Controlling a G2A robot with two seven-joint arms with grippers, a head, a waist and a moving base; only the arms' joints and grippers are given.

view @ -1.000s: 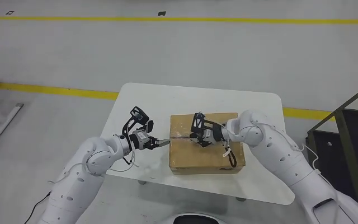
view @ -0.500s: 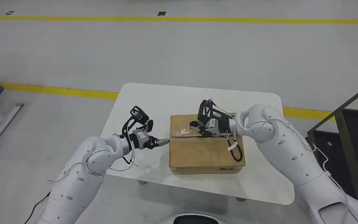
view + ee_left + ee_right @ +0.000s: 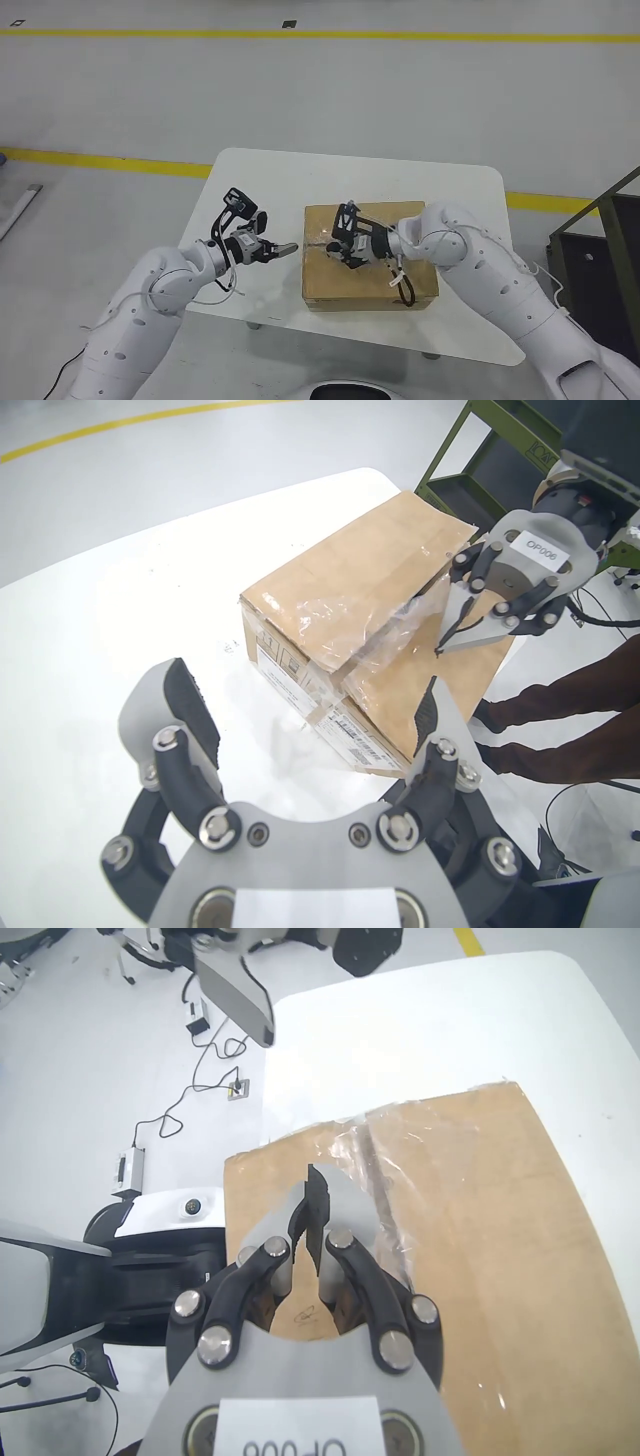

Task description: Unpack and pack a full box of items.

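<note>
A brown cardboard box (image 3: 372, 262) lies closed on the white table (image 3: 300, 180), with crumpled clear tape (image 3: 370, 635) running along its top seam and down its end. My right gripper (image 3: 315, 1188) is shut, its tips just above the box top beside the seam near the box's left end; I see nothing between its fingers. It also appears in the top view (image 3: 335, 246) and in the left wrist view (image 3: 442, 647). My left gripper (image 3: 310, 705) is open and hovers over the table just off the box's left end (image 3: 283, 249), not touching it.
A green metal frame (image 3: 600, 230) stands off the table's right side. Cables and small power bricks (image 3: 129, 1168) lie on the floor beyond the table's edge. Bare tabletop stretches behind and to the left of the box.
My right gripper has swung back along the box top toward its left end, near the seam. My left gripper has drawn slightly away from the box.
</note>
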